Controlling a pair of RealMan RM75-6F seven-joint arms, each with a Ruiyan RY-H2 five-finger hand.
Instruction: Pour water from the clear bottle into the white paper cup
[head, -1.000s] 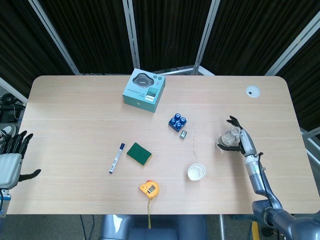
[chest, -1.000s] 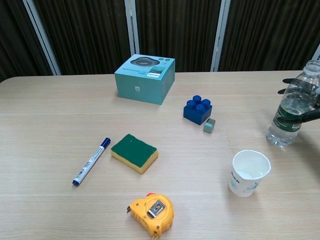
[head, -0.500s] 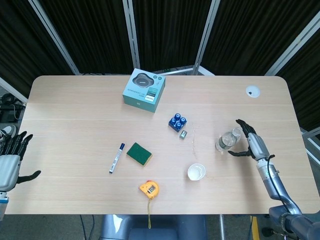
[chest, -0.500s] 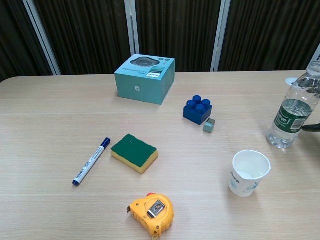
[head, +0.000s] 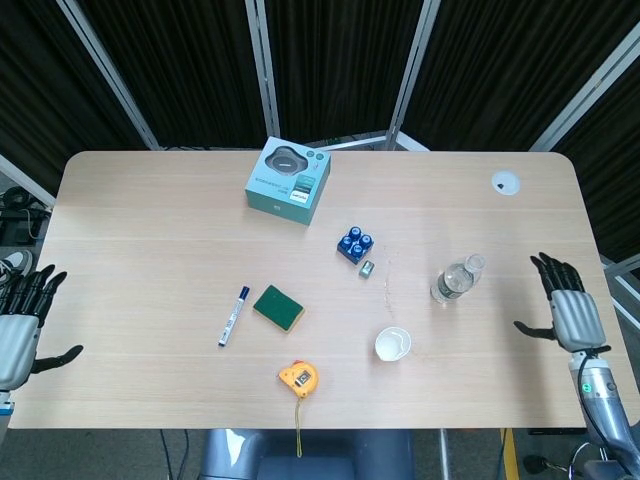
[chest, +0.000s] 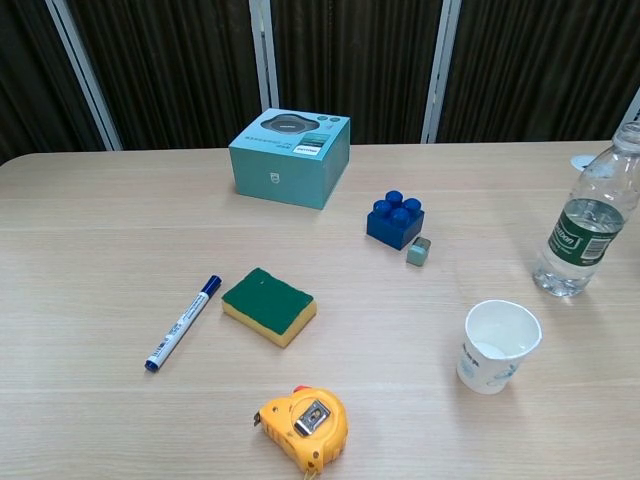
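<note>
The clear bottle (head: 452, 281) (chest: 588, 217) with a green label stands upright on the table, right of centre, with nothing touching it. The white paper cup (head: 392, 345) (chest: 497, 346) stands upright a little in front of it and to its left. My right hand (head: 562, 308) hangs open over the table near its right edge, well clear of the bottle, and shows only in the head view. My left hand (head: 22, 318) is open off the table's left edge, fingers spread, holding nothing.
On the wooden table (head: 150, 220) lie a teal box (head: 289, 180), a blue block (head: 355, 244) with a small grey piece (head: 367, 268), a green-and-yellow sponge (head: 278, 307), a blue marker (head: 233, 316) and a yellow tape measure (head: 299, 378). A white disc (head: 505, 182) sits far right.
My right hand let go of the bottle and drew back to the right, near the table edge. The bottle stays upright where it stood. The left hand has not moved.
</note>
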